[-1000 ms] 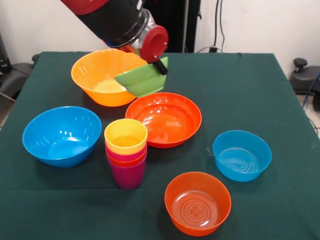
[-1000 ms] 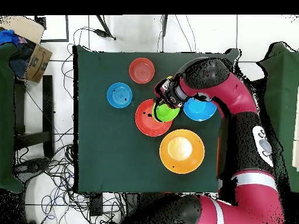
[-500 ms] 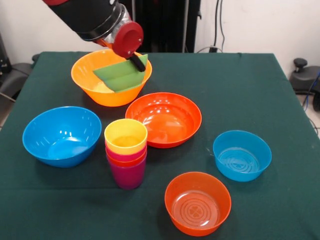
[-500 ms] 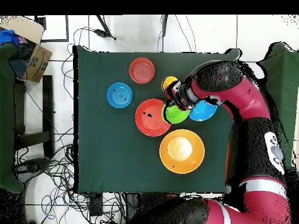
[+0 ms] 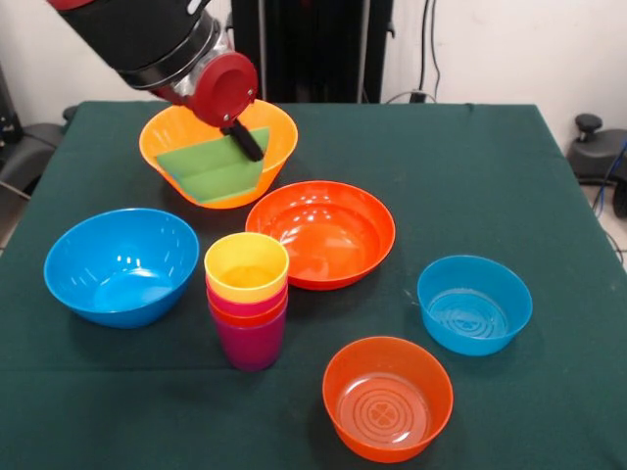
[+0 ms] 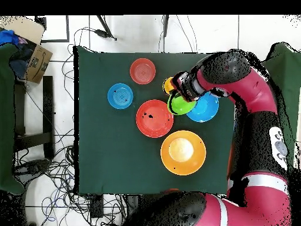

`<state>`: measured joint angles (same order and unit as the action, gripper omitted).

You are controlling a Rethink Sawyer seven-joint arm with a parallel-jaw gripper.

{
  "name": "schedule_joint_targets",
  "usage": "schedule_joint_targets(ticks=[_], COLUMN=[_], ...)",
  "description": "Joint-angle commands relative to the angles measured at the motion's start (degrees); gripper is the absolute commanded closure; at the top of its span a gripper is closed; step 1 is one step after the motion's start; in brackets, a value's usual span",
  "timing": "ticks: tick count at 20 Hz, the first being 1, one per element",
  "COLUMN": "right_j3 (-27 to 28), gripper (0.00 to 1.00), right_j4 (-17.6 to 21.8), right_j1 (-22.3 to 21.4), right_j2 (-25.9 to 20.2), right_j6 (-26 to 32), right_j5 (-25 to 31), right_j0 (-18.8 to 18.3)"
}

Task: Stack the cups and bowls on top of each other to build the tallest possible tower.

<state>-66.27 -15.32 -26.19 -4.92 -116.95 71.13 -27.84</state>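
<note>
My gripper (image 5: pixel 241 143) is shut on the rim of the small green bowl (image 5: pixel 216 169) and holds it tilted in the air. In the front view it shows against the large orange-yellow bowl (image 5: pixel 167 137). In the overhead view the gripper (image 6: pixel 179 94) and green bowl (image 6: pixel 182 106) hang between the tower's yellow top (image 6: pixel 169 85) and the large blue bowl (image 6: pixel 207 109). The tower (image 5: pixel 247 299) has a purple cup at the base, then orange-red, crimson and yellow. The wide red-orange bowl (image 5: pixel 320 233), small blue bowl (image 5: pixel 474 304) and small translucent orange bowl (image 5: pixel 388 397) rest on the table.
The green-clothed table (image 5: pixel 470 157) also holds the large blue bowl (image 5: pixel 121 264) at the front view's left. In the overhead view the large orange-yellow bowl (image 6: pixel 183 152) sits nearest the robot's base. A cardboard box (image 6: pixel 32 56) and cables lie on the floor beside the table.
My gripper has carried the green bowl leftward in the front view, away from above the red-orange bowl and towards the tower and large blue bowl. The bowl has come a little nearer to level.
</note>
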Motion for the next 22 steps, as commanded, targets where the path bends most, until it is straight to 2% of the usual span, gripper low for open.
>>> schedule_joint_targets(ticks=[1, 9, 14, 22], right_j3=[7.9, 6.0, 6.7, 8.7], gripper=[1.00, 1.00, 1.00, 1.00], right_j4=[-0.7, -2.6, -3.7, -2.8], right_j1=[4.2, 3.9, 4.6, 5.4], right_j2=[-2.4, -2.3, -2.3, -1.0], right_j6=[-10.6, -9.8, -10.5, -10.0], right_j5=[0.0, -2.5, -1.1, 0.6], right_j0=[2.4, 2.3, 2.6, 3.1])
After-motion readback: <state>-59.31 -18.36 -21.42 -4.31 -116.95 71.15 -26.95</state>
